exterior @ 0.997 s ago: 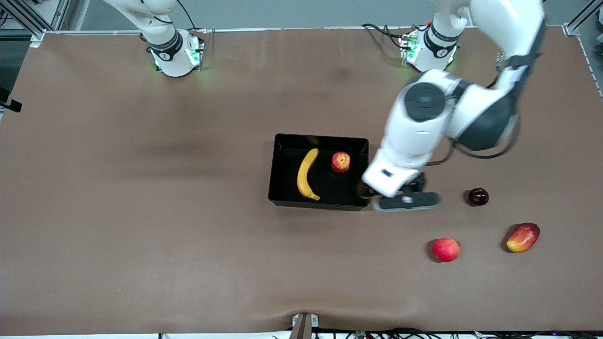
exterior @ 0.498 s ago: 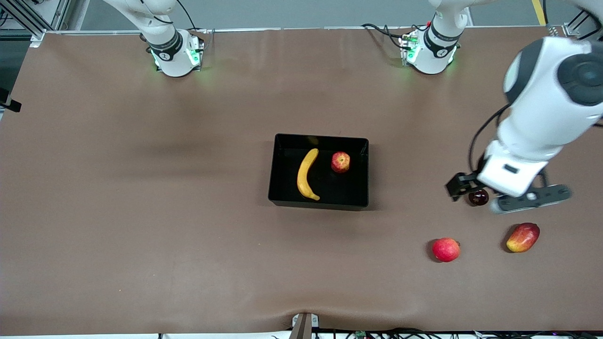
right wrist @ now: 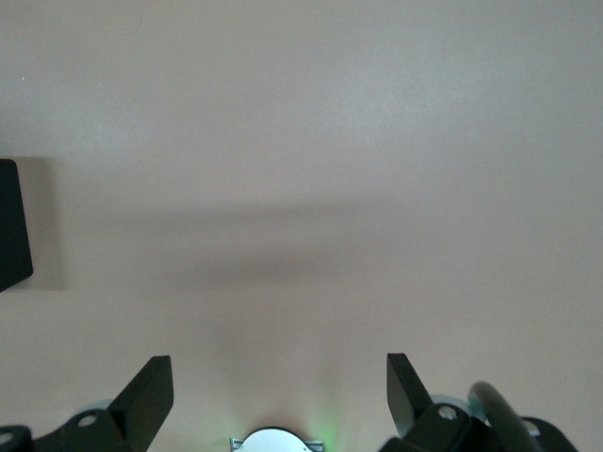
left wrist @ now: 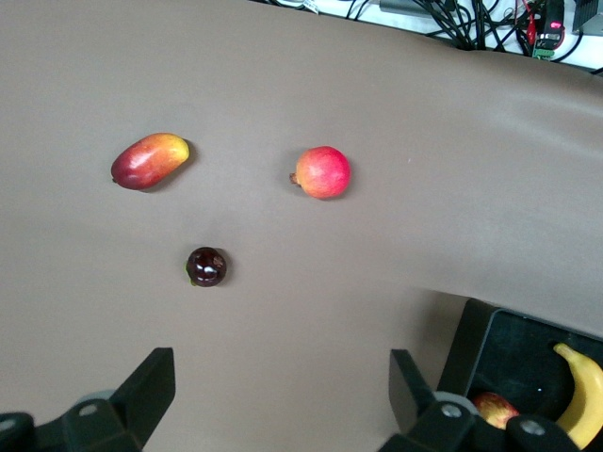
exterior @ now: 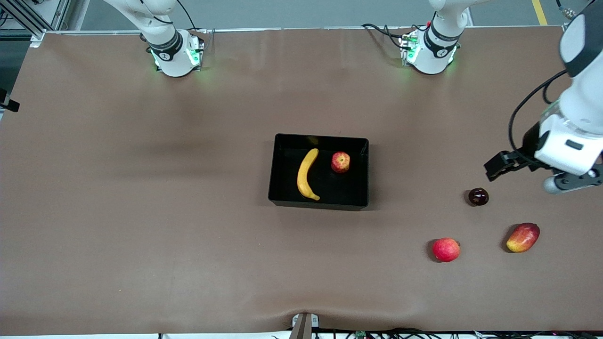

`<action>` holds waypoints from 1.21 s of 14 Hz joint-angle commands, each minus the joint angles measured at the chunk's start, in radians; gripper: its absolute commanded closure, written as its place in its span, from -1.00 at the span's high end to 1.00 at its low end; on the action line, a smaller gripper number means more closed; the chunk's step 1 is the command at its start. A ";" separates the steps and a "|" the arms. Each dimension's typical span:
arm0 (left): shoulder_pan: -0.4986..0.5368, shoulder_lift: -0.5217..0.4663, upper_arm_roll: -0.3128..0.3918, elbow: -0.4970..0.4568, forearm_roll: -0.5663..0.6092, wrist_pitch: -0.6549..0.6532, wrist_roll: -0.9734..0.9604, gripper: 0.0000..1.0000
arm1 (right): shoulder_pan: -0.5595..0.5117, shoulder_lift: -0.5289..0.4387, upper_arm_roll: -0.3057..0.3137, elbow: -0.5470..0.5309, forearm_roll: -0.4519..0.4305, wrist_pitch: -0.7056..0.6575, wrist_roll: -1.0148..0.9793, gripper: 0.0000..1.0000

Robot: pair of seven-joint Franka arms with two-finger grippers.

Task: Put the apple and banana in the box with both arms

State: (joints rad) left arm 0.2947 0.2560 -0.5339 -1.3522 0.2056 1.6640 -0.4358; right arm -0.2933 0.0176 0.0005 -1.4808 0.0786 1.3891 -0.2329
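Since a second ago the left arm has swung away from the box (exterior: 362, 175) and out toward its own end of the counter (exterior: 141, 212), so the left tool (left wrist: 283, 400) now hangs up in the air over bare counter near the small dark fruit (exterior: 478, 196), its jaws spread wide and holding nothing. Both task fruits already lie inside the box: the banana (exterior: 306, 174) stretched along the floor on the side toward the right arm's end, the apple (exterior: 340, 162) just beside it toward the left arm's end, the two apart and neither touching the tool. The right tool (right wrist: 278, 395) waits high over bare counter by its base, jaws also wide and empty; only a corner of the box shows in its wrist view. Judging from this, the placing looks done and the step in hand is the retreat: it goes well if the left arm keeps clear of the loose distractors, namely the dark fruit, the pinkish apple (exterior: 445, 249) and the mango-like fruit (exterior: 523, 238), and stays high enough not to brush them. The box sits well apart from the left tool, toward the middle of the counter; in the left wrist view only its corner shows, probably with the apple and banana tip peeking in.
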 commanded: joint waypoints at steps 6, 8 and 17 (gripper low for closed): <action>0.014 -0.061 -0.001 -0.030 -0.023 -0.046 0.029 1.00 | -0.029 0.005 0.015 0.010 0.021 -0.010 -0.019 1.00; 0.014 -0.057 -0.001 -0.028 -0.022 -0.046 0.029 1.00 | -0.030 0.005 0.015 0.010 0.021 -0.010 -0.017 1.00; 0.004 -0.055 -0.006 -0.030 -0.023 -0.047 0.026 1.00 | -0.033 0.007 0.015 0.010 0.023 -0.010 -0.019 1.00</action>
State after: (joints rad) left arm 0.2982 0.2260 -0.5428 -1.3640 0.2023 1.6259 -0.4239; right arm -0.2981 0.0200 0.0006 -1.4808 0.0786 1.3891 -0.2334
